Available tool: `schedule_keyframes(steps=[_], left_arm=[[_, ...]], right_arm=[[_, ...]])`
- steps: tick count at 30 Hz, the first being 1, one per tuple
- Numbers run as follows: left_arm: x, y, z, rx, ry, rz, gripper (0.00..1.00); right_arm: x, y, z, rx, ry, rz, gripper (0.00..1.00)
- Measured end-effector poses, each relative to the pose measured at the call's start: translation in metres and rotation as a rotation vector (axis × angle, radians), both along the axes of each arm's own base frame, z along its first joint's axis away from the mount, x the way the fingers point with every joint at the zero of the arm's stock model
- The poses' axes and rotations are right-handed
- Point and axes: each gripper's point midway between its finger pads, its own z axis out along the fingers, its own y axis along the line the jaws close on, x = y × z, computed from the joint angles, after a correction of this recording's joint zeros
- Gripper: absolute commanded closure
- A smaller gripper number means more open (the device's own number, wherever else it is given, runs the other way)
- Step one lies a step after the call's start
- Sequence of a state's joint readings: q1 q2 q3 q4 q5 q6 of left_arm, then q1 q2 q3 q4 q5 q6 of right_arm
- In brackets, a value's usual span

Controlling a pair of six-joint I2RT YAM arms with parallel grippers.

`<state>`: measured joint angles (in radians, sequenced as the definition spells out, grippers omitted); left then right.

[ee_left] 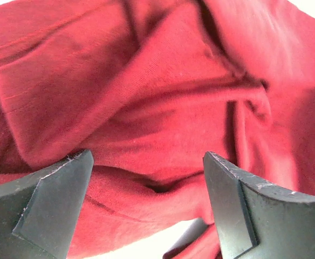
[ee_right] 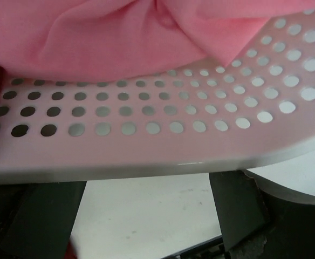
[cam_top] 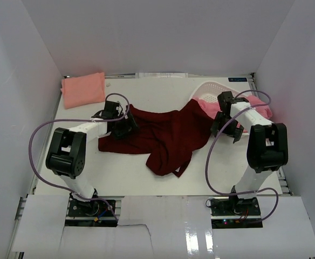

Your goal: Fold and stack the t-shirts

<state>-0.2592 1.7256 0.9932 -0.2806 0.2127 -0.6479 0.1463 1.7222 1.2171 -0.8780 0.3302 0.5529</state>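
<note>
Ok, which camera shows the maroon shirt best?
Top external: it shows the whole maroon shirt, crumpled and spread out. The left wrist view shows only close-up folds beyond its open jaws. The right wrist view shows at most a dark sliver at its left edge.

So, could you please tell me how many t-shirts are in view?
3: a salmon one folded at the far left, a maroon one crumpled mid-table, a pink one in the basket; more may be hidden beneath.

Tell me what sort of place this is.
Probably a robot test booth: plain white walls box in a table, a left arm and right arm are bolted at its edge, a maroon shirt lies on it.
</note>
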Motion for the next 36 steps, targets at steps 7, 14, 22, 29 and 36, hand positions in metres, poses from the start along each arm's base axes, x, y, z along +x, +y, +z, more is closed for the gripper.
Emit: schedule_keyframes(steps=[7, 14, 22, 29, 36], left_arm=[[-0.020, 0.006, -0.001, 0.013, -0.005, 0.011, 0.04], [-0.049, 0.015, -0.001, 0.023, 0.031, 0.032, 0.03], [-0.069, 0.019, -0.002, 0.023, 0.059, 0.035, 0.03], [-0.080, 0.021, -0.002, 0.023, 0.085, 0.032, 0.03], [-0.082, 0.021, -0.002, 0.025, 0.101, 0.029, 0.04]], right_arm=[[0.080, 0.014, 0.000, 0.051, -0.085, -0.030, 0.05], [0.147, 0.028, 0.004, 0.117, -0.174, -0.051, 0.05], [0.217, 0.044, 0.005, 0.246, -0.280, -0.041, 0.06], [0.235, 0.064, 0.015, 0.471, -0.331, 0.047, 0.07], [0.236, 0.082, 0.034, 0.489, -0.401, 0.234, 0.09]])
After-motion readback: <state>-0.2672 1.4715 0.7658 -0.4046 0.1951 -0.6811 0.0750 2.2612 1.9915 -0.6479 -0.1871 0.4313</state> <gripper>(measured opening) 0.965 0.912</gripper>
